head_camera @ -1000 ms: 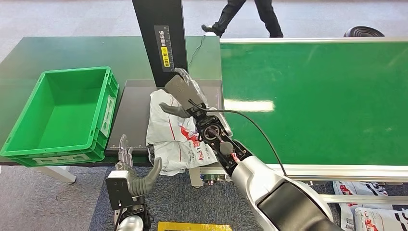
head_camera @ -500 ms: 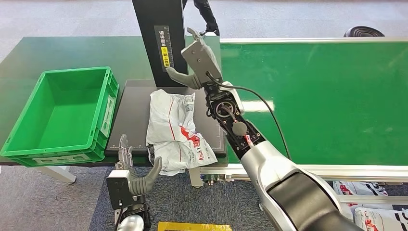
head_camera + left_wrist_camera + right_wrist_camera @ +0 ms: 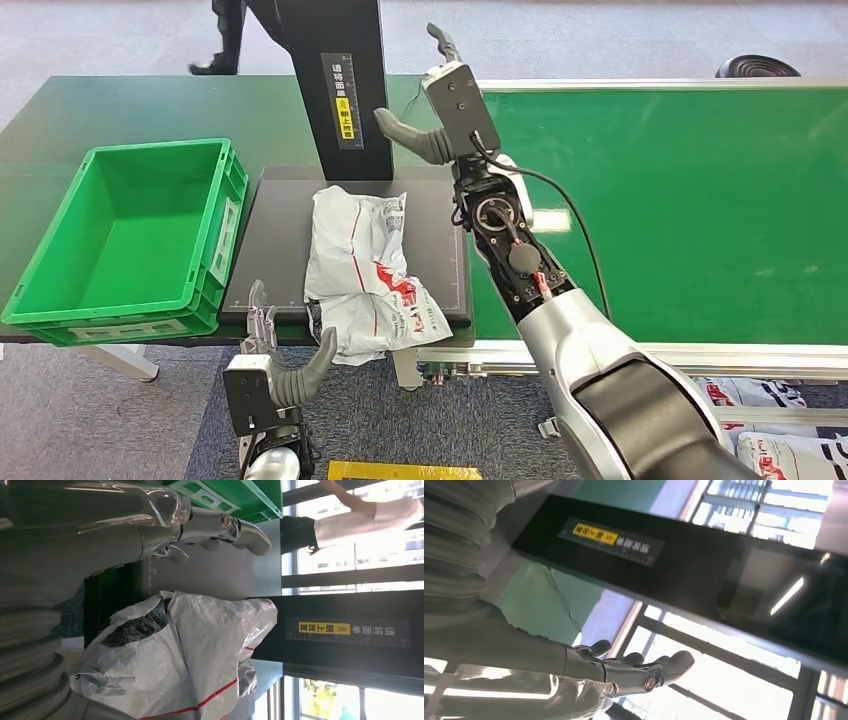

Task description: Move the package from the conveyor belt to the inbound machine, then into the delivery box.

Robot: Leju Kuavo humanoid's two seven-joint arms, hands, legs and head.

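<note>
A crumpled white package (image 3: 365,270) with red print lies on the dark platform of the inbound machine (image 3: 280,230), its near end hanging over the front edge. The left wrist view has the package (image 3: 190,660) close by. My right hand (image 3: 440,110) is raised above the platform's far right corner, beside the black post (image 3: 335,80), open and holding nothing. In the right wrist view its fingers (image 3: 644,672) are spread in the air. My left hand (image 3: 275,375) hangs open below the table's front edge, just left of the package. The green delivery box (image 3: 135,240) stands empty at the left.
The green conveyor belt (image 3: 680,200) runs across the right side with a metal rail along its front. A person's legs (image 3: 225,35) walk past behind the table. More white packages (image 3: 770,440) lie on the floor at the lower right.
My right hand has lifted up and to the right, away from the platform. The package stays on the platform. The person behind has walked left.
</note>
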